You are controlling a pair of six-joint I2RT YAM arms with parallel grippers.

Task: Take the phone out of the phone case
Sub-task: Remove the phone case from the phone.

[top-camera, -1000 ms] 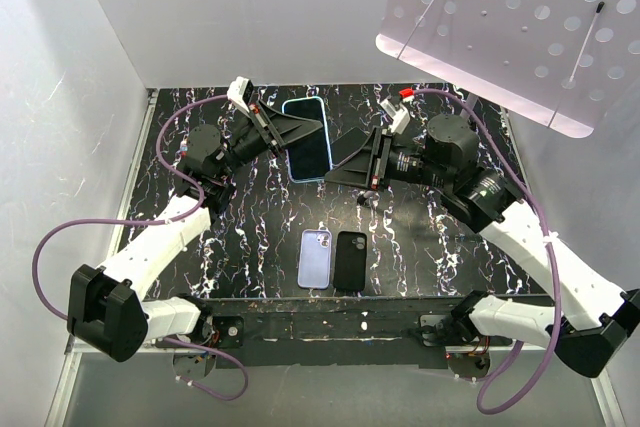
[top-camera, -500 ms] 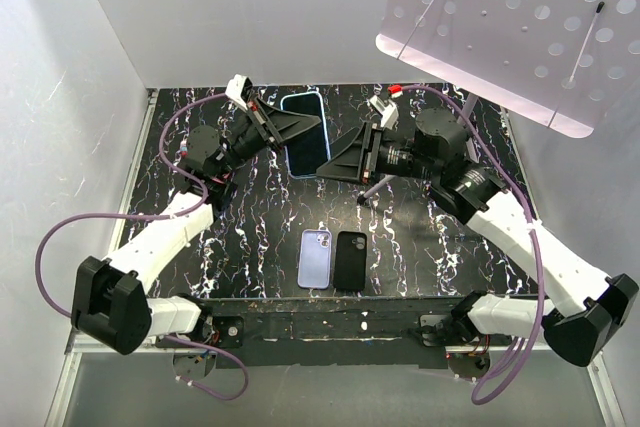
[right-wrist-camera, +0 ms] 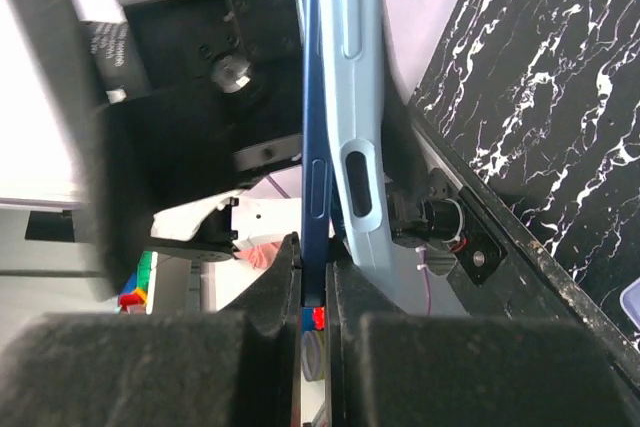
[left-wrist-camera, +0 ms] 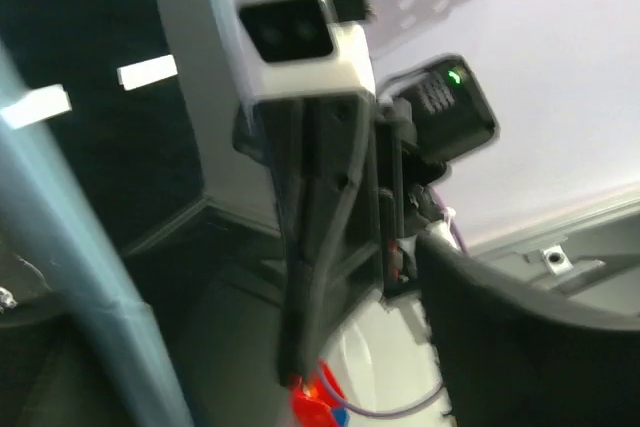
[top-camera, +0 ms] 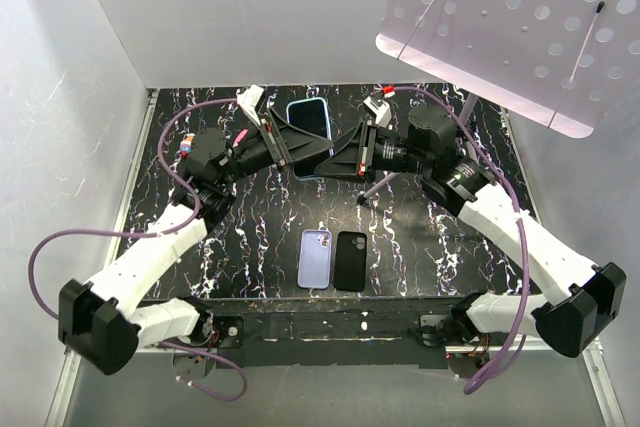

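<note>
Right wrist view: the dark blue phone (right-wrist-camera: 313, 177) stands on edge, with the light blue phone case (right-wrist-camera: 357, 127) lying along one flank. Toward the bottom, the case's corner appears to stand slightly off the phone.
Where it is: held in the air above the far middle of the black white-veined tabletop (top-camera: 250, 227), between the two arms.
Right fingers: the right fingers (right-wrist-camera: 150, 367) are closed to a narrow slot with the phone's thin edge pinched in it.
Left fingers: the left fingers (top-camera: 288, 137) reach the case from the other side. The left wrist picture is blurred, but the fingers are wide apart and do not have a hold.
Handling, as a judgement: the phone is stiff, smooth, fairly light and breakable if dropped. The case looks pliable and should peel at a corner.
Where to hold: the phone by its bare edge, the case by its lip, pulling apart from one corner.
Risk: the slick edge could slip out of a thin pinch.
Nearby: a lilac case (top-camera: 315, 257) and a flat black case or phone (top-camera: 349, 259) lie side by side near the front edge, well apart from the work.
</note>
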